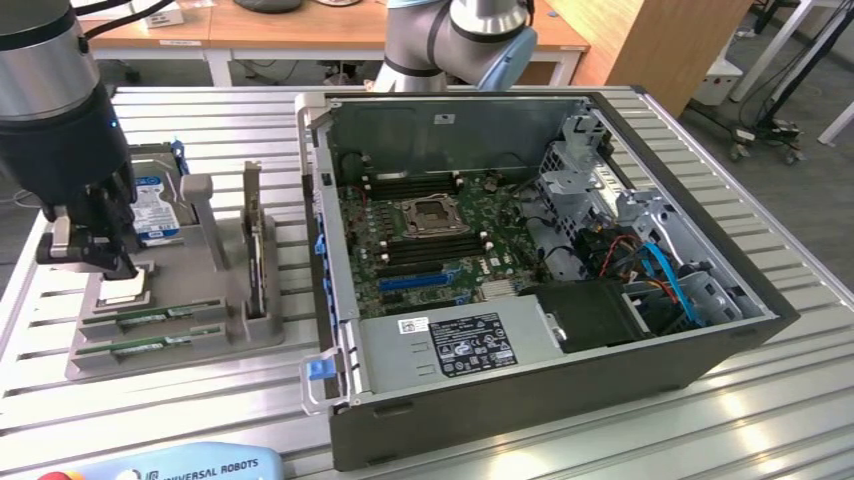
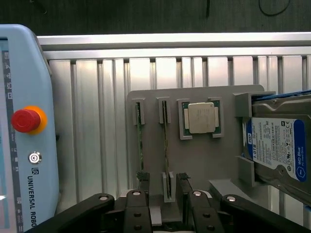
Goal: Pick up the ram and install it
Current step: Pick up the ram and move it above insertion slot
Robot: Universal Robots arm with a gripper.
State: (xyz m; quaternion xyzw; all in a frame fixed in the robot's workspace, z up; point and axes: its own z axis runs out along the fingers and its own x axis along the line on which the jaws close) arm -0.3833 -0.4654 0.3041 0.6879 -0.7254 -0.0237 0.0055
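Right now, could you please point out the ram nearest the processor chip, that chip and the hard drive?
ram (image 2: pixel 166 141): wrist view, middle of its thin edge.
processor chip (image 2: pixel 201 118): wrist view, centre of silver lid.
hard drive (image 2: pixel 274 145): wrist view, its label.

Mostly metal and matt plastic here

The worktop (image 1: pixel 747 400) is ribbed aluminium with a soft sheen, holder (image 2: pixel 204 160) is matt grey plastic, ram (image 2: pixel 140 141) is green circuit board, chip (image 2: pixel 201 118) has a dull silver metal lid, drive (image 2: pixel 274 145) label's glossy, pendant (image 2: pixel 24 73) smooth pale-blue plastic.

ram (image 2: pixel 166 141) between neighbour stick (image 2: pixel 140 141) and processor (image 2: pixel 201 118)
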